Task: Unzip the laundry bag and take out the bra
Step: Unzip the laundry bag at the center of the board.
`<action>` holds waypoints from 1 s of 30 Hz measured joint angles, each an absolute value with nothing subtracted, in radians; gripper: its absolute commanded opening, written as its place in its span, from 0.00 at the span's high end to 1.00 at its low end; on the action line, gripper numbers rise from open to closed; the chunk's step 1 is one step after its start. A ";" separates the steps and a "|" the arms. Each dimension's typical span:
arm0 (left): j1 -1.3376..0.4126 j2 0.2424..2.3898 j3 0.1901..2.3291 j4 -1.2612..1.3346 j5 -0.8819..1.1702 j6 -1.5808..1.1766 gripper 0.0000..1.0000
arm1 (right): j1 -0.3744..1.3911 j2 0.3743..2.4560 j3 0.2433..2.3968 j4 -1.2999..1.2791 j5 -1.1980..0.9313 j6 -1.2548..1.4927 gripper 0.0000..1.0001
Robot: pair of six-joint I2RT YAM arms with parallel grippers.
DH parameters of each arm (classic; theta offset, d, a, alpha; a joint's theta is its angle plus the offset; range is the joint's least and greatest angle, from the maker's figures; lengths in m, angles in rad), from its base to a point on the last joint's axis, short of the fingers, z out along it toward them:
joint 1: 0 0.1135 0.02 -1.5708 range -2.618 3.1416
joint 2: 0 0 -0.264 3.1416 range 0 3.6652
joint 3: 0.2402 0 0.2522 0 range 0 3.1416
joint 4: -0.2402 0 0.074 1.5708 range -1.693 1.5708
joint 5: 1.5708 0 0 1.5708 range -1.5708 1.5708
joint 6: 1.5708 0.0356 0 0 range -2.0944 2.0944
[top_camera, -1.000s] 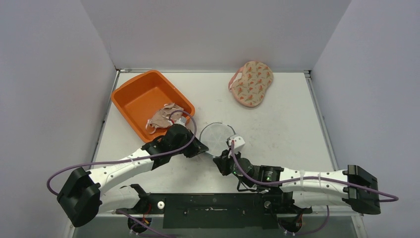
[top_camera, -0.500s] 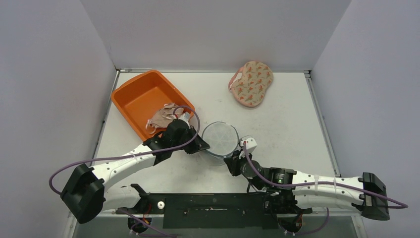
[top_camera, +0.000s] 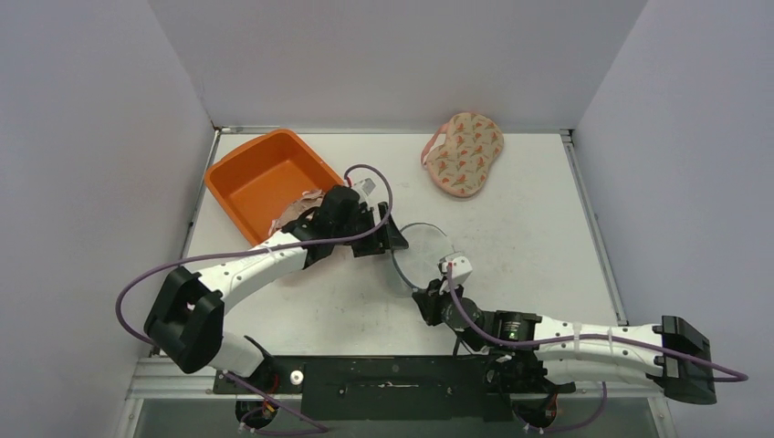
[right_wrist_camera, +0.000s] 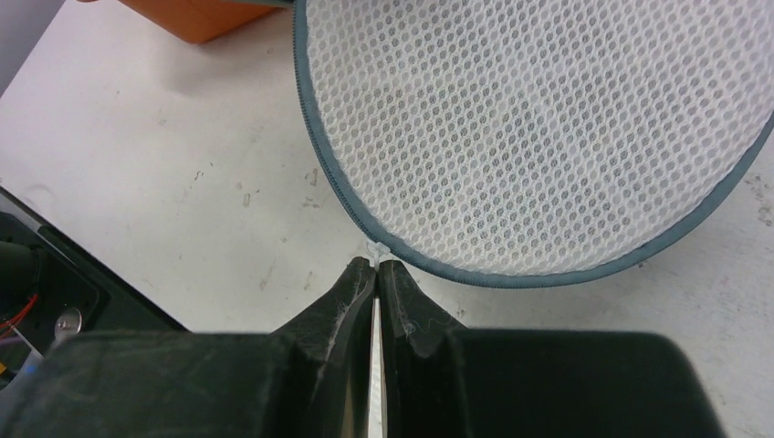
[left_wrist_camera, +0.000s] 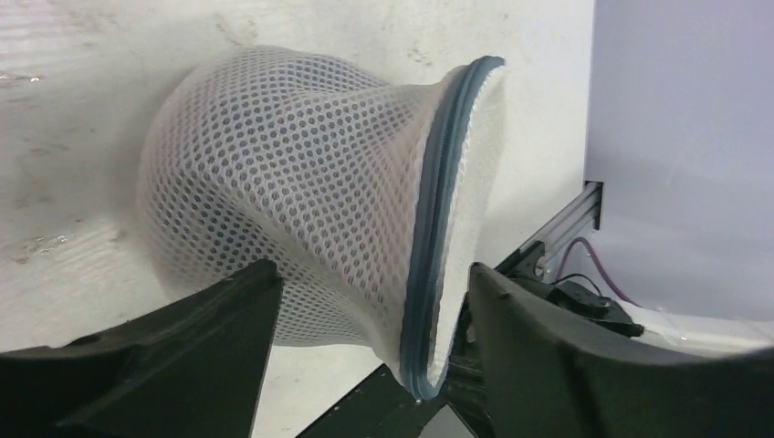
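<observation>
While the table carries the laundry bag tilted up toward its near edge, the left gripper brackets it, jaws apart. The right gripper pinches the zip tab (a slim hold), and a hard tug could slip it.

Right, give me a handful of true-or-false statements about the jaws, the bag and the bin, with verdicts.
1. The left jaws stand apart with the mesh laundry bag between them. True.
2. The right jaws are spread wide. False: they are shut, pinching a small white tab at the bag's rim.
3. The bra lies in the orange bin. True.
4. The floral pad sits inside the bin. False: it lies on the table near the far edge, apart from the bin.
5. The bin is on the table's right side. False: it is at the far left.
</observation>
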State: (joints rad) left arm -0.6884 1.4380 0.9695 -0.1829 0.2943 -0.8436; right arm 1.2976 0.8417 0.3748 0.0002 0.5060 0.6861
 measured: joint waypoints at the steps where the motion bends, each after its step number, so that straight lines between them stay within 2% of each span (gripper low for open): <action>1: -0.683 1.441 0.970 -0.192 0.290 -0.839 0.13 | 1.298 0.860 0.373 0.015 0.504 0.686 0.95; 3: -0.675 1.438 0.969 -0.217 0.265 -0.837 0.06 | 1.298 0.899 0.373 0.052 0.498 0.684 0.95; 6: -0.671 1.394 0.953 -0.270 0.209 -0.834 0.04 | 1.297 0.961 0.375 0.105 0.487 0.671 0.95; 15: -0.682 1.019 0.765 -0.377 0.089 -0.958 0.03 | 1.268 1.091 0.428 0.212 0.420 0.635 0.95; 21: -0.765 0.939 0.598 -0.356 0.059 -1.125 0.03 | 1.256 1.170 0.470 0.268 0.364 0.613 0.95; 26: -0.780 0.994 0.626 -0.328 0.035 -1.163 0.10 | 1.256 1.210 0.495 0.281 0.325 0.597 0.95; 30: -0.780 1.063 0.669 -0.281 0.027 -1.168 0.25 | 1.256 1.210 0.506 0.282 0.316 0.590 0.95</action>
